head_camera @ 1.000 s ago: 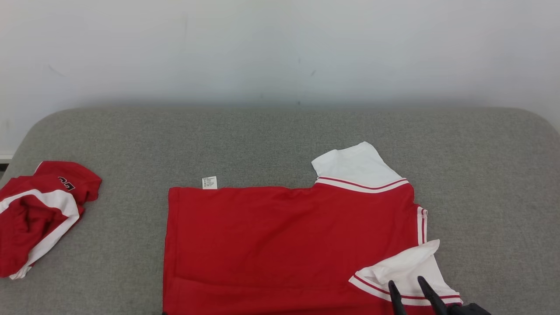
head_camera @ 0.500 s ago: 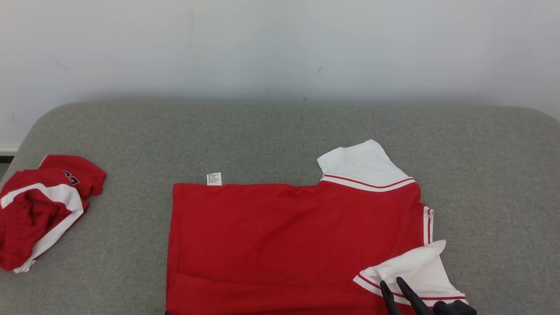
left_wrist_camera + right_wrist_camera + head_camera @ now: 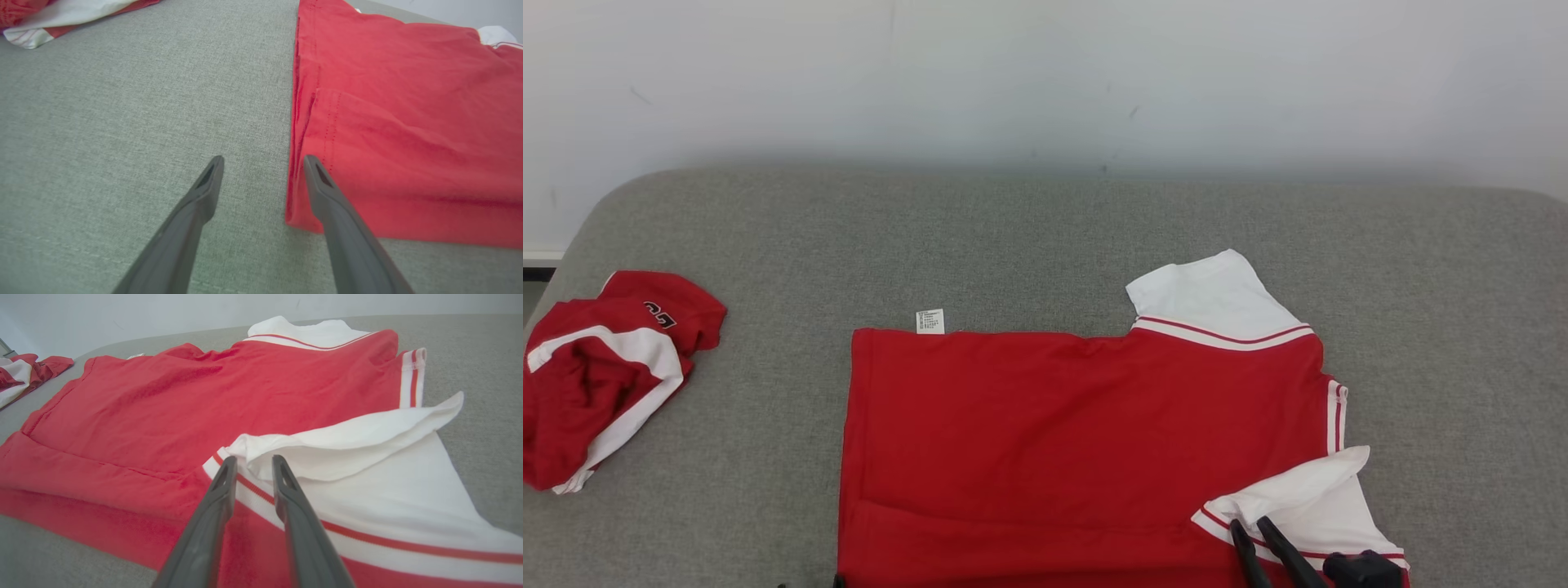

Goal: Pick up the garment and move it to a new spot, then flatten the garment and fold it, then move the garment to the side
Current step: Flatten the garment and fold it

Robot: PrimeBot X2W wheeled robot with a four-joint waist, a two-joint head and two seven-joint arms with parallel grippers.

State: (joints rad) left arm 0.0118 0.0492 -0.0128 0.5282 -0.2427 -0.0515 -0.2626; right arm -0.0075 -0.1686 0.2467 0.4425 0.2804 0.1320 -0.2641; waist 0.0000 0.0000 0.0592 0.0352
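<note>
Where the red shirt (image 3: 1078, 425) lies flat on the grey cushion (image 3: 1013, 237), right of the middle and near my edge, I have both pincers at its near side. My left pincer (image 3: 263, 163) is spread wide at the shirt's near left corner, one finger over red cloth and the other over bare cushion. My right pincer (image 3: 253, 459) has its fingers a narrow gap apart at the near white sleeve (image 3: 1307, 502), just by the red stripe where the sleeve folds over itself; whether cloth is nipped between them I cannot tell. The only label is a small white tag (image 3: 930, 321) poking out from the shirt's far edge, its print too fine to read. Well apart at the far left lies a crumpled red and white heap (image 3: 596, 376) with dark figures on it, upside down and partly folded under, so I cannot read them.
</note>
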